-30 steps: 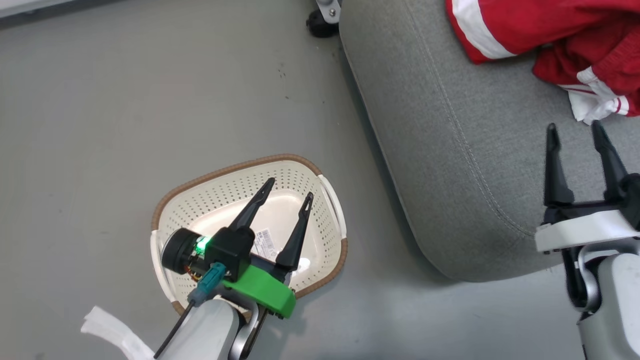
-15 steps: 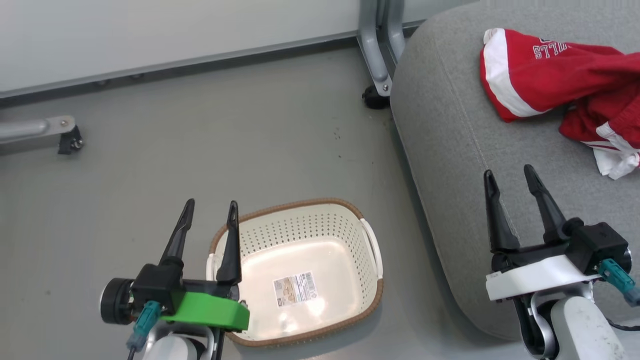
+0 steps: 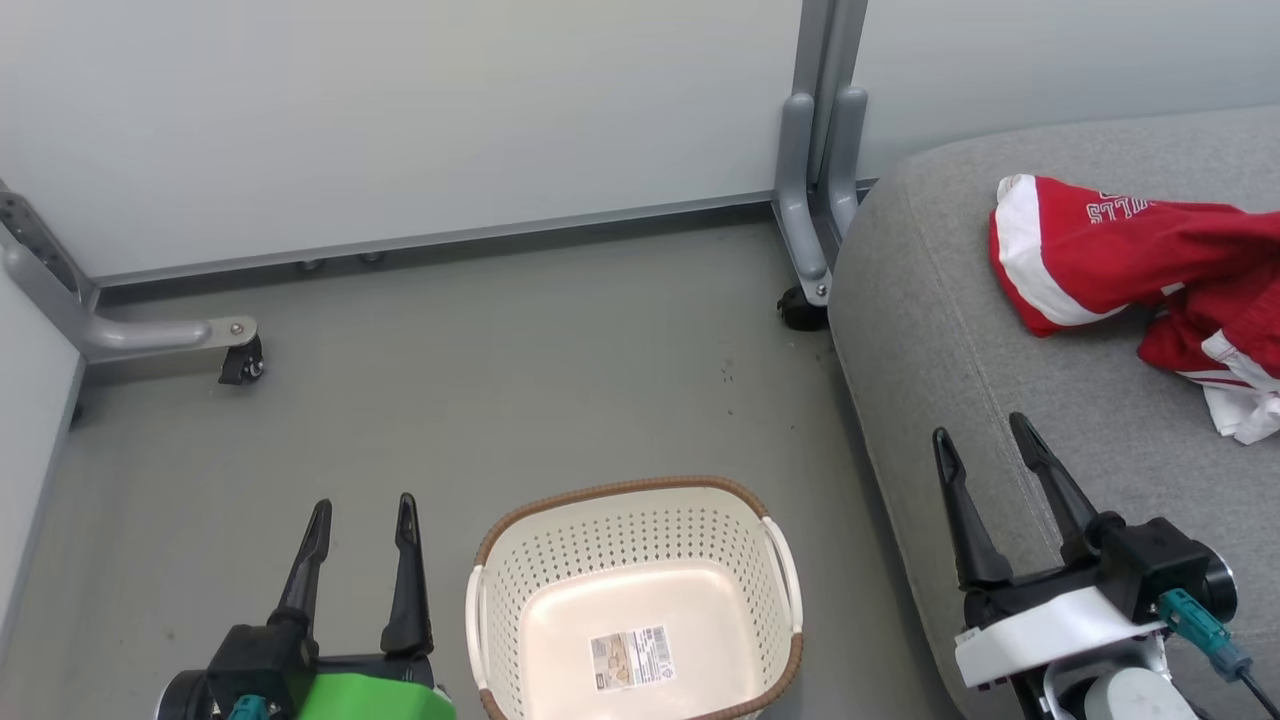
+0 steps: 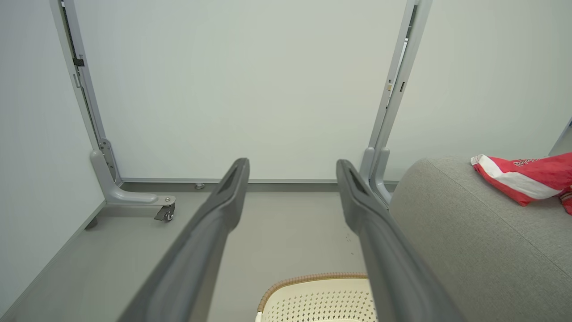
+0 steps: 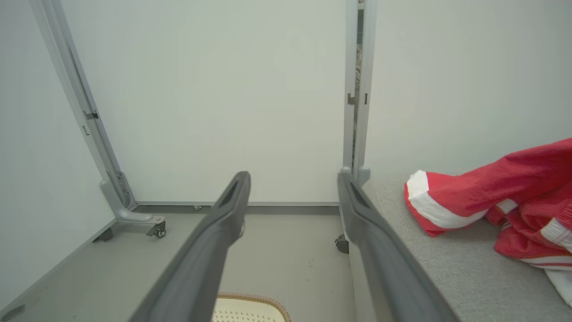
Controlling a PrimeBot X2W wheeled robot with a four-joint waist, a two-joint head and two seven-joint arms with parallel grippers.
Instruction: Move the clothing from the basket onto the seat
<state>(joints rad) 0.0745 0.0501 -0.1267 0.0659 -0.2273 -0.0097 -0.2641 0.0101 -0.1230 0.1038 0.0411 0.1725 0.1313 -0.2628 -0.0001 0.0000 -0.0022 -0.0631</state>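
The red clothing (image 3: 1150, 265) with white trim lies on the light-grey seat (image 3: 960, 330) at the right; it also appears in the left wrist view (image 4: 527, 179) and the right wrist view (image 5: 500, 201). The cream basket (image 3: 635, 600) with a brown rim stands on the floor at the bottom middle, holding just a paper label (image 3: 630, 658). My left gripper (image 3: 362, 515) is open over the floor to the left of the basket. My right gripper (image 3: 982, 440) is open above the seat's front edge, nothing between its fingers.
Pale partition panels close off the back and left. Grey metal legs with castors stand on the grey floor at the left (image 3: 235, 360) and beside the seat (image 3: 800, 305). Open floor lies between the basket and the wall.
The head camera has tilted up, so the wall and panel legs came into view. My left gripper has come out of the basket to its left side. Both grippers stayed open.
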